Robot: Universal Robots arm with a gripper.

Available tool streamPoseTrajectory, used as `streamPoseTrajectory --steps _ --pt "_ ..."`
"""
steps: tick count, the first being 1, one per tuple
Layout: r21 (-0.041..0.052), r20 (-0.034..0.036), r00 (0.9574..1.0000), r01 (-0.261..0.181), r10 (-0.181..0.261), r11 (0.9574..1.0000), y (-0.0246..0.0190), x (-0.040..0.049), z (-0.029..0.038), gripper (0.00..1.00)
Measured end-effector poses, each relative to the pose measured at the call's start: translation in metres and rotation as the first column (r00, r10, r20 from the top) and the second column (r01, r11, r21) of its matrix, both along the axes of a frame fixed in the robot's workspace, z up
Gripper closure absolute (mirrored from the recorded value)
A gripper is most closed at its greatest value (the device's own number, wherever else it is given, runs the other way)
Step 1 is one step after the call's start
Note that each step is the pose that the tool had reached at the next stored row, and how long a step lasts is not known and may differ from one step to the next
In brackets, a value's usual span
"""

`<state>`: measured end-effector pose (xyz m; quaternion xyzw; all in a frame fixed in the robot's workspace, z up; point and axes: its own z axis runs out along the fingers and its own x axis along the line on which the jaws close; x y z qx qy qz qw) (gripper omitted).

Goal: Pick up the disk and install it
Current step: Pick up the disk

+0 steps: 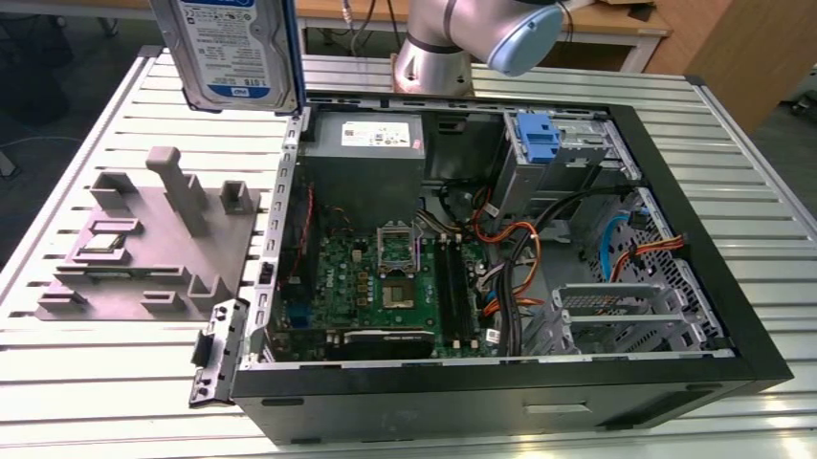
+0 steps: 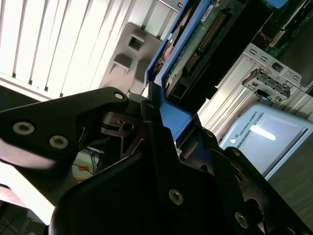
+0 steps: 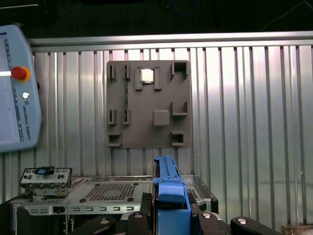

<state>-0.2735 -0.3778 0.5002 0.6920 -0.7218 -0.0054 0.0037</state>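
The disk [image 1: 237, 53] hangs high in the air, standing on its edge over the slatted surface [image 1: 115, 382], beside the open computer case [image 1: 511, 387] on the exterior view's left. In the second wrist view the black fingers [image 2: 73, 117] are closed on its blue side rail. I think the carrying should be slow and the grip firm, because the hold is only on a thin rail, and the disk must not touch the case wall or the orange cables [image 1: 518, 239].

White-and-blue printed label [image 1: 228, 29] borne on the flat silver-grey hard drive [image 1: 236, 59], white sticker [image 1: 379, 135] fixed on the grey metal box [image 1: 364, 174], small dark lettering [image 3: 28, 122] printed on the pale grey pendant casing [image 3: 14, 93].
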Motion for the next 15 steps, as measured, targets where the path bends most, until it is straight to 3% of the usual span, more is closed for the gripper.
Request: streamPoseTrajectory --steps 15 --pt "0.0000 0.0000 1.0000 0.000 0.000 1.0000 0.0000 0.0104 0.0000 0.64"
